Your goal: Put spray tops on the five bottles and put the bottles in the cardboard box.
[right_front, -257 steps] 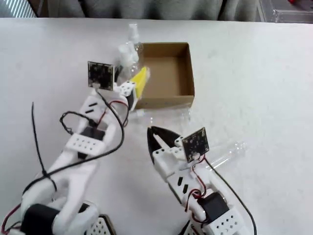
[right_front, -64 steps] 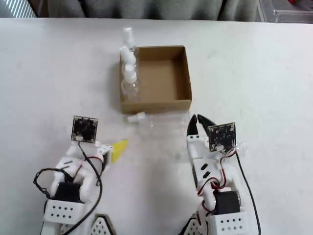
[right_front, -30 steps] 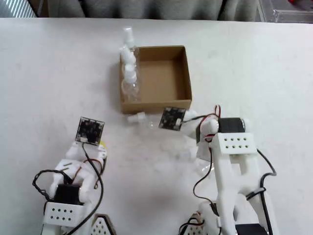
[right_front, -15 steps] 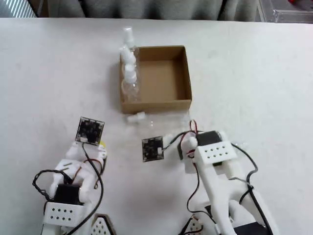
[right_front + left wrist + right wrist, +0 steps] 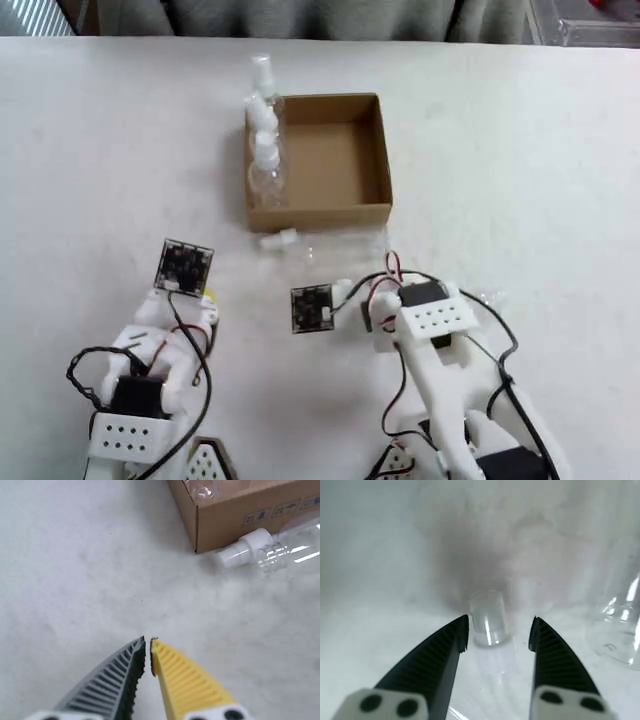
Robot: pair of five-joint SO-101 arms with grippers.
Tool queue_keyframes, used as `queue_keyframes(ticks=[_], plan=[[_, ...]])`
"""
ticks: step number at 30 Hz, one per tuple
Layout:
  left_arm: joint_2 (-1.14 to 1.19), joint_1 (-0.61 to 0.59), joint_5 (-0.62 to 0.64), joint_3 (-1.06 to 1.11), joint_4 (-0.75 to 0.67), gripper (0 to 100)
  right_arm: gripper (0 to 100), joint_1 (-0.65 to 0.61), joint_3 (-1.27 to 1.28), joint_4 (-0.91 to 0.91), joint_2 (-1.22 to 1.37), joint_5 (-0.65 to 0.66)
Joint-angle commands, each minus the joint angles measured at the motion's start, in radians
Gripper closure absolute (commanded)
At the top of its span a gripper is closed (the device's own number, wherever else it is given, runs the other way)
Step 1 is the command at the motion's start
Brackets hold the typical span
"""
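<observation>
White table (image 5: 520,150) holds the cardboard box (image 5: 320,215) toward 12 o'clock; capped bottles (image 5: 266,160) line its 9 o'clock wall; a lone capped bottle (image 5: 280,552) lies just outside its 6 o'clock wall; the left gripper (image 5: 148,642), at 7 o'clock, has its fingers pressed together on nothing; the right gripper (image 5: 499,622), at 5 o'clock, is spread wide astride a clear bottle (image 5: 489,617) lying on the table.
</observation>
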Motion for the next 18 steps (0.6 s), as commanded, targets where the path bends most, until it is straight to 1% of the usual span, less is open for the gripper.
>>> queue_keyframes(ticks=[1, 3, 4, 7, 9, 11, 13, 18], plan=[[-0.013, -0.008, -0.011, -0.003, -0.005, 98, 82.2, -0.007, -0.012, -0.071, 0.090, 0.011], [-0.013, -0.008, -0.011, -0.003, -0.005, 98, 82.9, 0.001, -0.041, -0.096, 0.145, 0.011], [-0.013, -0.008, -0.011, -0.003, -0.005, 98, 84.8, 0.008, -0.058, -0.096, 0.165, 0.009], [-0.013, -0.008, -0.011, -0.003, -0.006, 98, 94.6, 0.021, -0.104, -0.096, 0.197, 0.008], [-0.013, -0.008, -0.011, -0.003, -0.006, 98, 98.8, 0.024, -0.132, -0.096, 0.196, -0.026], [-0.013, -0.008, -0.011, -0.003, -0.006, 98, 97.4, 0.041, -0.161, -0.096, 0.182, -0.072], [-0.013, -0.008, -0.011, -0.003, -0.006, 98, 98.4, 0.051, -0.198, -0.085, 0.160, -0.087], [-0.013, -0.008, -0.011, -0.003, -0.009, 98, 98.3, 0.081, -0.362, 0.047, 0.116, -0.089]])
